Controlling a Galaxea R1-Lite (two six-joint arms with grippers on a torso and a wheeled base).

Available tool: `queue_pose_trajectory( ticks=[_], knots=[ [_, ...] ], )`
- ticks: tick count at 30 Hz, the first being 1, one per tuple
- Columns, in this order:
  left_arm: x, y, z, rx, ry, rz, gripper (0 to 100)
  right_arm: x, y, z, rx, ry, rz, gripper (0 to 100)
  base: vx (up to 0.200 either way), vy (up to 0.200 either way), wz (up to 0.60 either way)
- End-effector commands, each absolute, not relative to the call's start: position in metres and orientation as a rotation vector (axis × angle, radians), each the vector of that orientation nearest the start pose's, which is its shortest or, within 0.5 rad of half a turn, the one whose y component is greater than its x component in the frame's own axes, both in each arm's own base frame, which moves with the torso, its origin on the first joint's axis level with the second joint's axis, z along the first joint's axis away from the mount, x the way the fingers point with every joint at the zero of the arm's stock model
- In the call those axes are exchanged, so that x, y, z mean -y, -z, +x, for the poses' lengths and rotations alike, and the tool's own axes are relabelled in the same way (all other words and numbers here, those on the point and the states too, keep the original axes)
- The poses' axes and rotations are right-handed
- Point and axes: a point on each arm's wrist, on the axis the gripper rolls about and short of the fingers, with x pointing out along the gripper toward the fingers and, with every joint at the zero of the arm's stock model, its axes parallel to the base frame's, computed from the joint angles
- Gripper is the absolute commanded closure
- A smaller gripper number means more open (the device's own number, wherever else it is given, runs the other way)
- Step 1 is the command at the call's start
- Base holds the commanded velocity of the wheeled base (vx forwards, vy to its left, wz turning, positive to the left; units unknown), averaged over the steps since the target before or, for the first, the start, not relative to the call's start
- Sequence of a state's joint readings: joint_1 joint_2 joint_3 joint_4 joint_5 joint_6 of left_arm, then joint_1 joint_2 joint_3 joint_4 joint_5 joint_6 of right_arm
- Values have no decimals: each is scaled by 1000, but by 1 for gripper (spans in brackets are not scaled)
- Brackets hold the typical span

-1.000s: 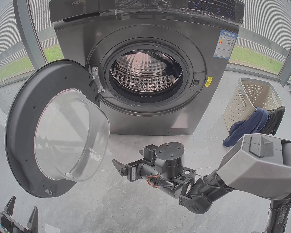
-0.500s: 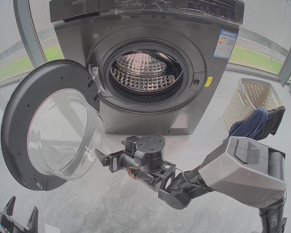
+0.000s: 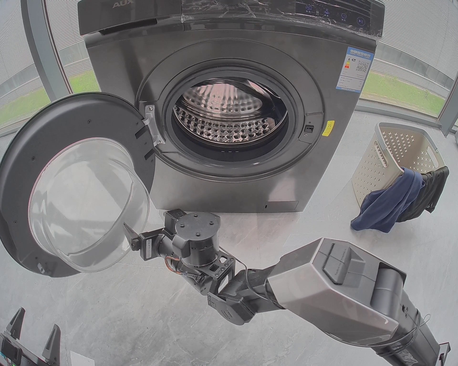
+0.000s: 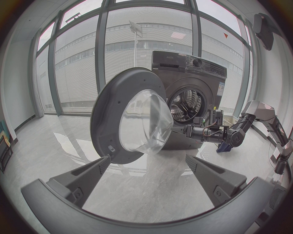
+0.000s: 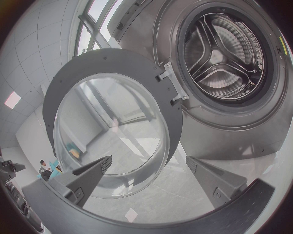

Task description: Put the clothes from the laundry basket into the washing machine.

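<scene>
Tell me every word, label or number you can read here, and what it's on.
Brand mark on the washing machine, top panel: cut off, not readable.
Energy label on its front: too small to read.
Yellow sticker beside the drum opening: too small.
Control panel symbols: blurred.

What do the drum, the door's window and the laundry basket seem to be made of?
Drum: probably stainless steel, shiny, embossed. Door window: clear glass or plastic, see-through. Laundry basket: likely cream plastic, matte, with perforated walls.
</scene>
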State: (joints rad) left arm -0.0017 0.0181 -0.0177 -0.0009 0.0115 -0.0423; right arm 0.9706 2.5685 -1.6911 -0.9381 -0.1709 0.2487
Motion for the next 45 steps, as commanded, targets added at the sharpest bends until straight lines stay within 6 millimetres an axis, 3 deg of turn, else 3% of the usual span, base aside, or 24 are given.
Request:
queue_pose_trajectory(
  ticks=[1,3,4,7,11,12,15,17,19,20,21,23,27,38,39,44,45],
  knots=[
    [0,-76,-23,2,-11,-43,0,-421,-83,309,-50,-758,267,0,0,0,0],
    [0,-76,-23,2,-11,-43,0,-402,-99,311,-54,-722,262,0,0,0,0],
    [0,-76,-23,2,-11,-43,0,-402,-99,311,-54,-722,262,0,0,0,0],
    [0,-76,-23,2,-11,-43,0,-355,-132,311,-59,-659,251,0,0,0,0],
    [0,-76,-23,2,-11,-43,0,-294,-167,290,-71,-599,234,0,0,0,0],
    [0,-76,-23,2,-11,-43,0,-284,-170,286,-75,-586,228,0,0,0,0],
    [0,-76,-23,2,-11,-41,0,-222,-179,265,-83,-500,140,0,0,0,0],
    [0,-76,-23,2,-11,-41,0,-168,-182,245,-95,-399,108,0,0,0,0],
    [0,-76,-23,0,-11,-43,0,-146,-184,235,-92,-354,102,0,0,0,0],
    [0,-76,-23,0,-11,-43,0,-146,-184,235,-92,-354,102,0,0,0,0],
    [0,-76,-23,0,-11,-41,0,-117,-187,225,-74,-286,104,0,0,0,0],
    [0,-76,-23,2,-11,-40,0,-93,-193,209,-46,-233,97,0,0,0,0],
    [0,-76,-23,0,-11,-40,0,-68,-194,178,-12,-184,100,0,0,0,0],
    [0,-76,-23,0,-11,-40,0,-19,-162,112,-6,-6,91,0,0,0,0],
    [0,-76,-23,0,-11,-40,0,-11,-152,96,2,37,87,0,0,0,0],
    [0,-76,-23,0,-11,-41,0,-1,-137,52,-4,55,81,0,0,0,0],
    [0,-76,-23,0,-11,-41,0,-1,-137,52,-4,55,81,0,0,0,0]
  ],
)
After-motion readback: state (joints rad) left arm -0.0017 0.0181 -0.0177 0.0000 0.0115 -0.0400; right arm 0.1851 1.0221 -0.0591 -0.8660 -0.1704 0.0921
